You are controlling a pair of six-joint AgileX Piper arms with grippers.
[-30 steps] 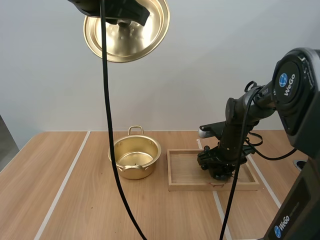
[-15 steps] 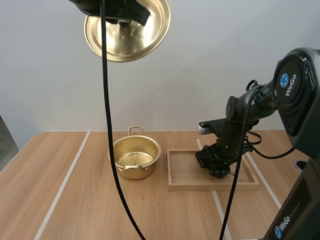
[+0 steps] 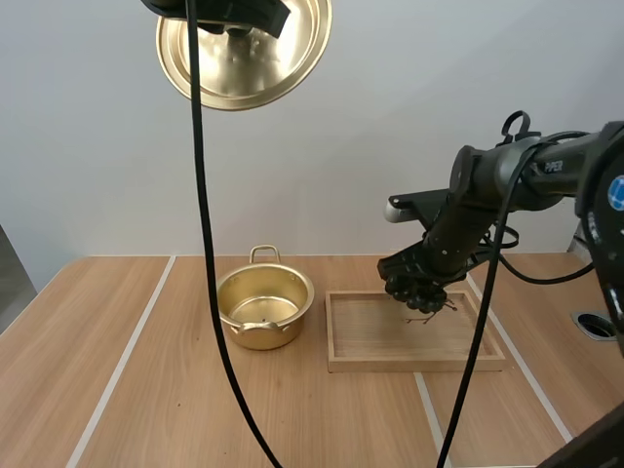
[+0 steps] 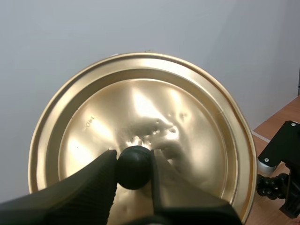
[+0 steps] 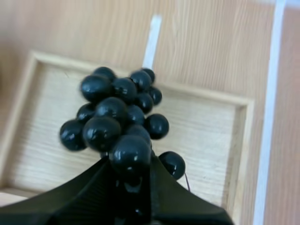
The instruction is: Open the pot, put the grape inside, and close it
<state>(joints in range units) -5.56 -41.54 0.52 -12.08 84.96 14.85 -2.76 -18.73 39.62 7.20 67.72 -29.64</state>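
Over light wooden table [image 3: 146,390], pinched bunch of black grapes [image 5: 117,117] in right gripper [image 5: 130,165] above shallow wooden tray [image 3: 409,364], clamped round golden lid [image 4: 187,122] by its knob in left gripper [image 4: 133,166] aloft — next likely called for carrying grapes to open golden pot [image 3: 263,336].

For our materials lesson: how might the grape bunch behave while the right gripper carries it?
Probably as one mass: the grape bunch hangs in a compact cluster from the right gripper. Its smooth, glossy grapes may slip. The thin stems beneath look fragile, so single grapes could detach.

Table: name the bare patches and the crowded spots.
Bare: wood left of the pot, the near edge of the table, and the wooden tray floor beneath the held grapes. Tight: the gap between pot and tray.
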